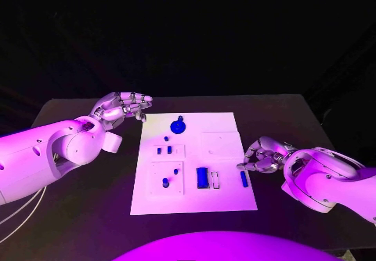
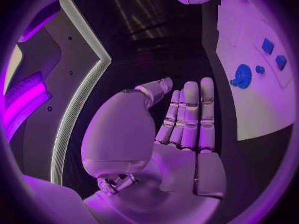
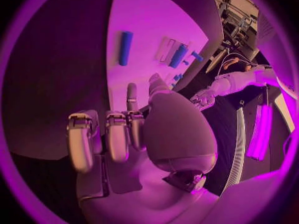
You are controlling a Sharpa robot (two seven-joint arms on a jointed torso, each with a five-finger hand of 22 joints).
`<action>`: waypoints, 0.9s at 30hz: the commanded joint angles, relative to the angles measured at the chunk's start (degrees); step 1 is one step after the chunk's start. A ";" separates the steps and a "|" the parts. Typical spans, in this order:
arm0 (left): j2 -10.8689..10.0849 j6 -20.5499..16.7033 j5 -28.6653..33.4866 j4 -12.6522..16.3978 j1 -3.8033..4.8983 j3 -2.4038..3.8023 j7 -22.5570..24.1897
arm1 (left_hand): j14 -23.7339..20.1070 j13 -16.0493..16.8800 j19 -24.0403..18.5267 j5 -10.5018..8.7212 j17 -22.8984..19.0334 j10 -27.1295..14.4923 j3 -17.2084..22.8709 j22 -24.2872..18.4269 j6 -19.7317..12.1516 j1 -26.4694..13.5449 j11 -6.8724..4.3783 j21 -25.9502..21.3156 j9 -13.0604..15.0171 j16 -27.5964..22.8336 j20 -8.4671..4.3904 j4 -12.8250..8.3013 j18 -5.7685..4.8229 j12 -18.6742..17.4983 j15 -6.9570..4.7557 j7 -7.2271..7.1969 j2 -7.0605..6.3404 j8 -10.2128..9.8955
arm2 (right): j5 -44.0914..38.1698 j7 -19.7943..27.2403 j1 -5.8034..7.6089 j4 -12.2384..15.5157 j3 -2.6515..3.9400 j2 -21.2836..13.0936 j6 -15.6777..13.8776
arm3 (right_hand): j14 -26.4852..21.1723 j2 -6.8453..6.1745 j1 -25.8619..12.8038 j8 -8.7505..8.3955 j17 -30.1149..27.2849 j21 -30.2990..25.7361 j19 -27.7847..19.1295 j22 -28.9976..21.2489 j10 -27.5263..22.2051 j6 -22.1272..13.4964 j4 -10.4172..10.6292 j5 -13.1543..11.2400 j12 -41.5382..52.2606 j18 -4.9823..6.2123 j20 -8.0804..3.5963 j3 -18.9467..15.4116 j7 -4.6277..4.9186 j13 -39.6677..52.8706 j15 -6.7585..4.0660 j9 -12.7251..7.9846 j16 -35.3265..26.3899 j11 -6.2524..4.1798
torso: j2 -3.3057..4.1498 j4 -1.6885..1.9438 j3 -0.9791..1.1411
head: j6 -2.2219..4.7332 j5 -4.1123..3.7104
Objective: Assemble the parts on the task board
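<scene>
**Head view: both hands empty at the board's edges, a pick about to begin**

Head view shows the white task board (image 1: 227,201) in the middle of the frame, on the black table (image 1: 78,228). The left hand (image 1: 121,106) hovers just off the board's upper left corner, fingers loosely curled and holding nothing; the left wrist view shows that hand with its fingers straight and close together, the palm bare. The right hand (image 1: 265,155) sits at the board's right edge, right of centre in the frame, fingers curled shut and empty.

On the board, a round blue gear (image 1: 179,126) lies near the top. Two small blue blocks (image 1: 164,150) stand in the upper recessed panel, and two small blue pegs (image 1: 170,178) in the lower one. A long blue bar (image 1: 202,178) lies low on the board beside a narrow slot (image 1: 215,180). A slim blue bar (image 1: 244,179) lies close to the right hand's fingertips.

Judging from this, no part is in hand yet; the step is an approach. The slim bar looks the likeliest target. The next move calls for the right hand to come down over it and pinch it along its narrow sides.
</scene>
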 commanded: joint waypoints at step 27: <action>-0.27 0.74 0.43 0.16 -0.12 -0.15 0.40 | -0.25 -0.09 -0.15 0.20 -0.07 -0.33 0.10 -0.08 -0.45 -0.12 0.00 -0.02 -0.07 -0.14 0.22 0.27 0.85 0.02 0.12 -0.01 0.25 0.37 | -6.37 -1.87 -4.60 -1.54 -0.45 1.00 3.04 | 5.83 -0.15 0.73 0.40 13.82 0.26 5.99 15.08 4.27 1.34 0.03 -1.19 -0.05 -0.81 0.30 -0.25 -0.51 13.07 -0.05 0.18 0.14 0.08 | 0.05 0.06 0.05 | -0.15 -0.65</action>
